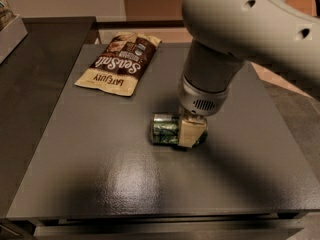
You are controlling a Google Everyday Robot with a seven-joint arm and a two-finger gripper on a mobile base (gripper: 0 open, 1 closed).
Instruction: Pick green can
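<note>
The green can (165, 129) lies on its side near the middle of the dark table (100, 184), its silver end pointing left. My gripper (194, 130) reaches down from the big white arm (240, 29) and sits over the can's right half. The cream near finger (192, 133) is pressed flat against the can's front side. The far finger is hidden behind the can and the wrist. The can rests on the table between the fingers.
A brown-and-cream snack bag (120, 64) lies flat at the back left of the table. A second dark surface (35, 74) adjoins on the left, with a light box (7, 26) at its far corner. The table's front edge (150, 219) is close below.
</note>
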